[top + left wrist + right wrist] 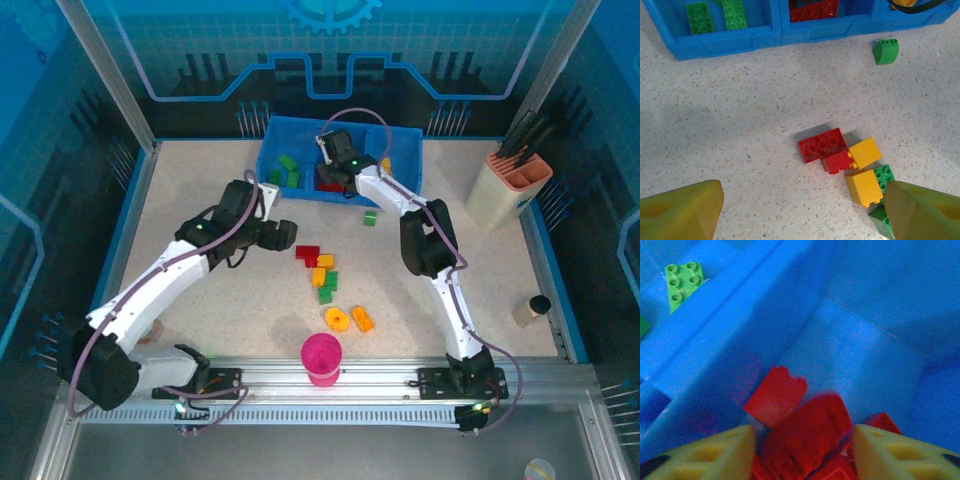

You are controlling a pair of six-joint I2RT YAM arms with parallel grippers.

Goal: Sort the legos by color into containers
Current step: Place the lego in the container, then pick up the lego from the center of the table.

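Releasing here, you are risking the blurred red plastic brick (805, 435) bouncing off the red pile (775, 395) and over the bright-blue plastic tray's divider (740, 320). The right jaws are standing partly apart around it; whether they are gripping cannot be told. The left jaws are gaping wide, empty, above loose red, yellow and green bricks (864, 151) on the counter (740, 125).

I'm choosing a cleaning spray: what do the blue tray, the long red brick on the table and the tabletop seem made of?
Blue tray: likely moulded plastic, smooth, uniform colour, raised panel lines. Long red brick: hard glossy plastic, crisp round tubes in its upturned underside. Tabletop: pale, speckled, matte; laminate or stone composite, can't tell which.
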